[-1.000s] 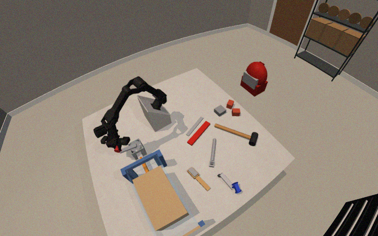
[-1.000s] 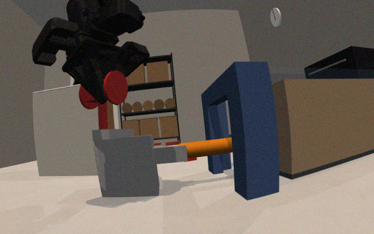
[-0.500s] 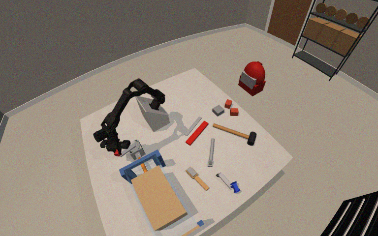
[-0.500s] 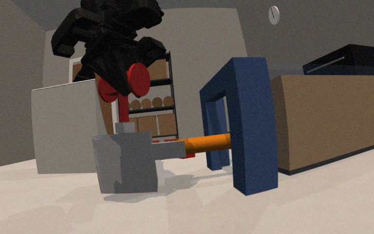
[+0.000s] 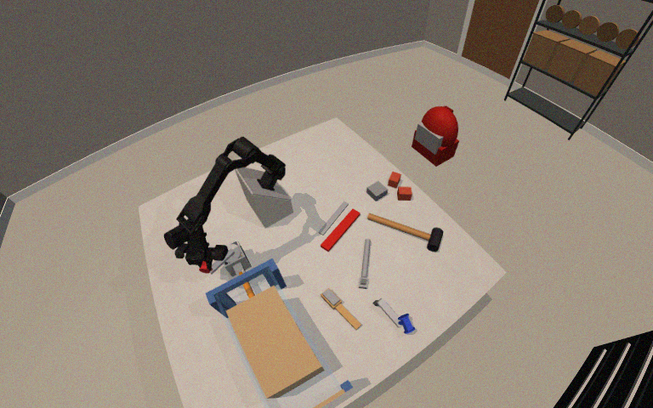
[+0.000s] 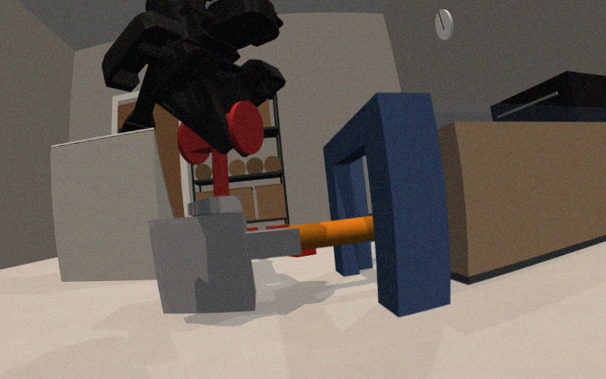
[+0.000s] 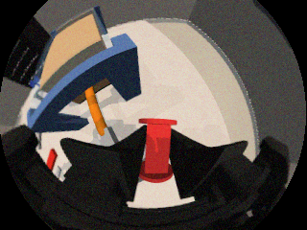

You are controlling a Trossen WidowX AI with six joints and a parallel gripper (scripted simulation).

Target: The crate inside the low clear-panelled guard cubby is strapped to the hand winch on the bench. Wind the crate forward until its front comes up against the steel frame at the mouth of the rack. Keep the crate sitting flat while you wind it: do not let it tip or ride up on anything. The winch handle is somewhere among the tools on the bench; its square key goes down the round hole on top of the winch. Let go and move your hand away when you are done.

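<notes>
Partly open, hand (image 5: 204, 262) (image 6: 227, 144) (image 7: 155, 128) grips red winch handle (image 5: 205, 266) (image 6: 245, 128) (image 7: 157, 149).

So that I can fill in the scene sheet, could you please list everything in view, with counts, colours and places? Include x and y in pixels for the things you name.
crate (image 5: 274, 341) (image 6: 531, 192) (image 7: 74, 40): one, tan, behind frame
frame (image 5: 241, 282) (image 6: 413, 200) (image 7: 127, 62): one, blue, at rack mouth
strap (image 5: 247, 285) (image 6: 334, 232) (image 7: 95, 110): one, orange, winch to crate
winch (image 6: 200, 263): one, grey, before frame
handle (image 6: 220, 174) (image 7: 158, 149): one, red-knobbed, on winch
mallet (image 5: 400, 227): one, black-headed, mid-bench
other bench items: several, mixed colours, around mallet
helmet-like object (image 5: 439, 127): one, red, beyond bench
shelf unit (image 5: 560, 66): one, black, by door
clock (image 6: 443, 24): one, white, wall
arm (image 5: 212, 184): one, black, on grey pedestal
gripper (image 7: 155, 128): one, black, shut on handle
</notes>
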